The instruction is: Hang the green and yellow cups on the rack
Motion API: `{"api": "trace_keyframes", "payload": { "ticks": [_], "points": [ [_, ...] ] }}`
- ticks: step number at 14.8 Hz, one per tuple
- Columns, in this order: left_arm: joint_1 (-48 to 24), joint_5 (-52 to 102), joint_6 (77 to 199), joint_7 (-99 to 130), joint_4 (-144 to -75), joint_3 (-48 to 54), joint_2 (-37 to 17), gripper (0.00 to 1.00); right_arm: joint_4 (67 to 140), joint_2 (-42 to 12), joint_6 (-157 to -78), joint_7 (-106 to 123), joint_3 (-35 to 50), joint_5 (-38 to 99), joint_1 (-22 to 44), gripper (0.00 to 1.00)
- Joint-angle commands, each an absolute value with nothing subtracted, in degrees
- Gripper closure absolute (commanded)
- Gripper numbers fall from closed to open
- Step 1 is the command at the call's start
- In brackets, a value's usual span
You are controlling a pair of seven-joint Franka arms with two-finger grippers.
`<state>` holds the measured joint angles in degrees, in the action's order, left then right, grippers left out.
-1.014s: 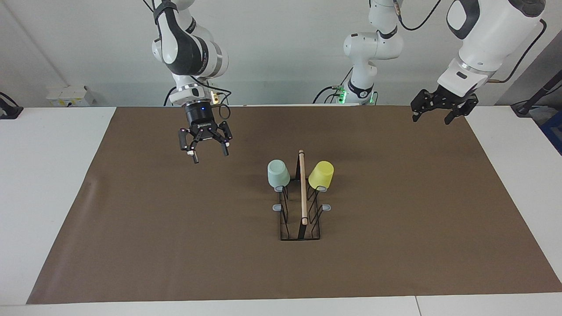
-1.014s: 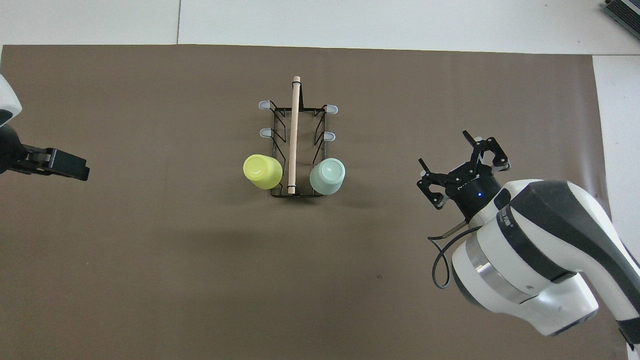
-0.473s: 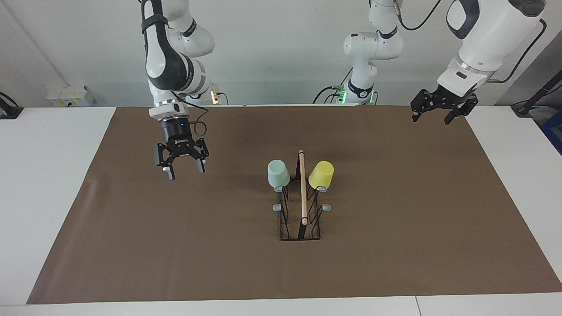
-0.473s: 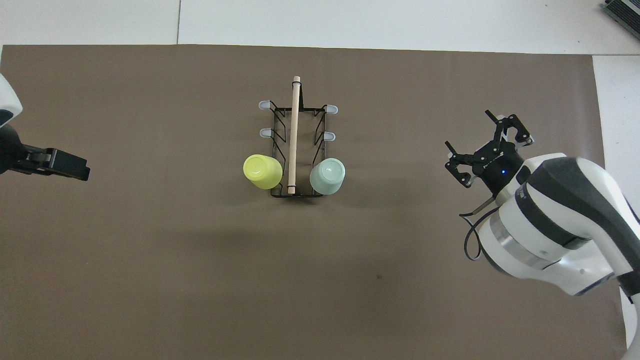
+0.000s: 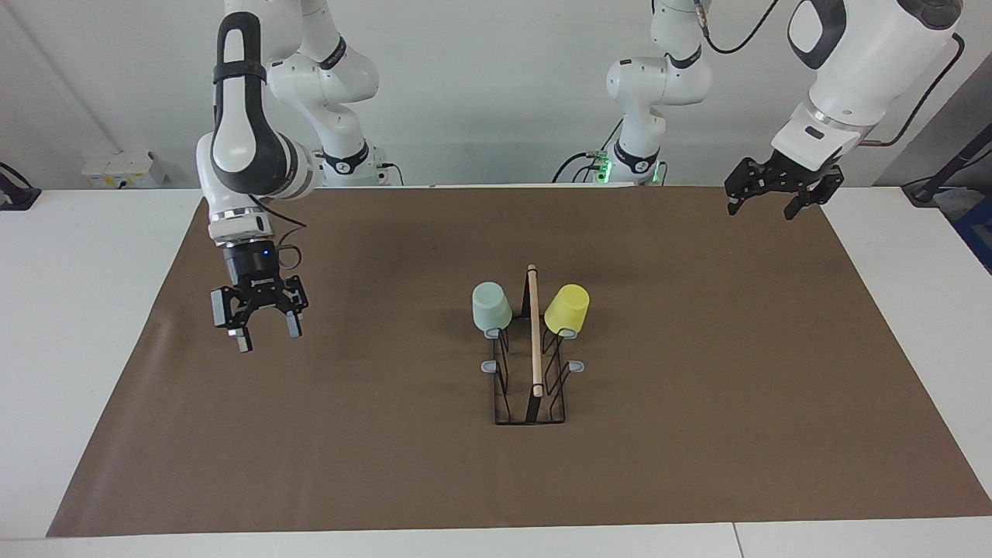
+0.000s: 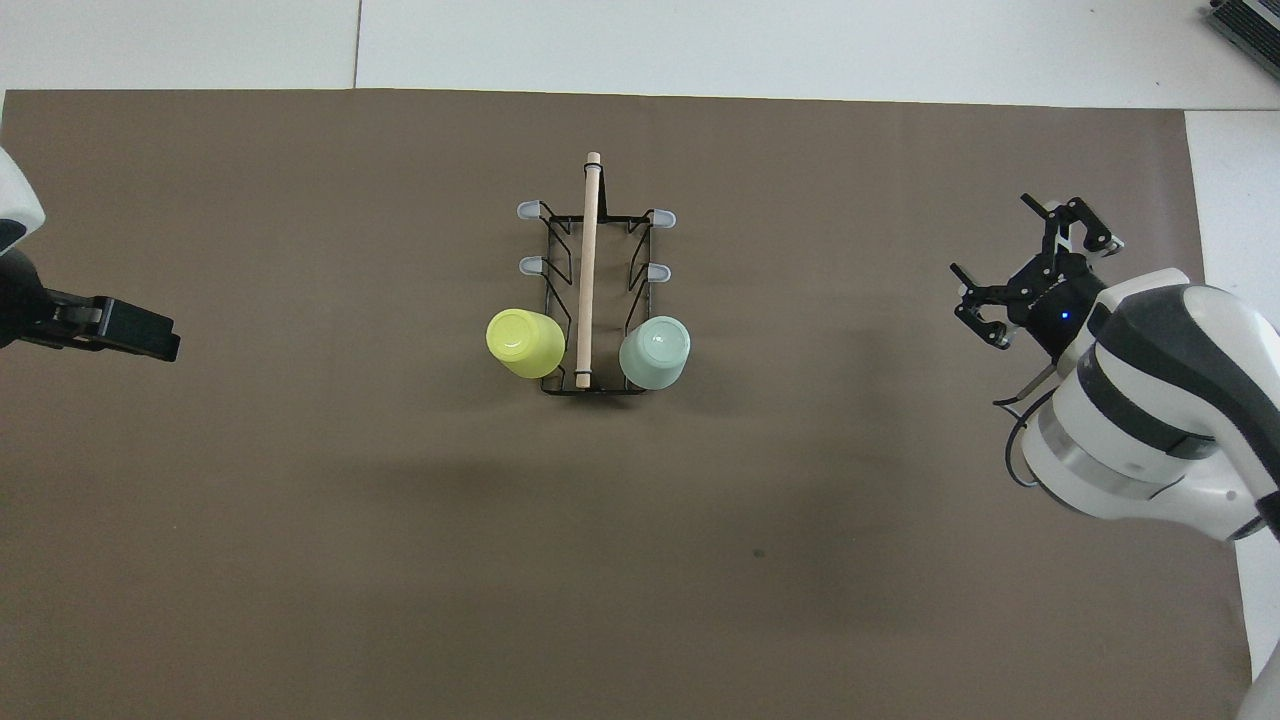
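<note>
**Both cups hung, both arms drawn clear**

The green cup (image 5: 491, 307) and yellow cup (image 5: 566, 308) are seen mouth-down on the rack (image 5: 532, 372), on the prong pair nearest the robots, one each side of its rod, whose long axis runs toward the robots. The right gripper (image 5: 261, 325) and left gripper (image 5: 780, 195) are held well apart from it over the counter (image 5: 697, 434), fingers wide, empty; neither is clearly nearer, and no further grasp is judged due

The rack (image 5: 531, 364) stands mid-tabletop (image 5: 101, 325) on the mat (image 5: 697, 434), between the two grippers and well apart from both. On its prongs nearest the robots hang two cups (image 5: 491, 307), one on each side of the top rod (image 5: 534, 329). The right gripper (image 5: 263, 329) hovers over the mat toward its own end. The left gripper (image 5: 763, 203) hangs over the mat near the middle of the edge at its end.
</note>
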<state>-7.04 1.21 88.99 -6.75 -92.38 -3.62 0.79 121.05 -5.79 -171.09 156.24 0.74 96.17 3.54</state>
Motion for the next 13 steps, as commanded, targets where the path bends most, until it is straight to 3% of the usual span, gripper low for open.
{"api": "trace_keyframes", "payload": {
  "ticks": [1,9,13],
  "points": [
    [-7.03,0.53,88.95,-7.21,-91.67,-3.60,0.79,0.00,119.36,-7.38,-169.02,155.33,0.97,87.84,0.71,0.00],
    [-7.03,0.53,89.03,-7.29,-91.67,-3.60,0.79,0.00,114.88,-9.40,-159.45,120.11,0.62,53.74,-3.77,0.00],
    [-7.12,0.53,88.95,-7.21,-91.67,-3.60,0.79,0.00,111.72,-9.32,-151.10,101.74,-0.08,36.35,-4.22,0.00]
  ]
}}
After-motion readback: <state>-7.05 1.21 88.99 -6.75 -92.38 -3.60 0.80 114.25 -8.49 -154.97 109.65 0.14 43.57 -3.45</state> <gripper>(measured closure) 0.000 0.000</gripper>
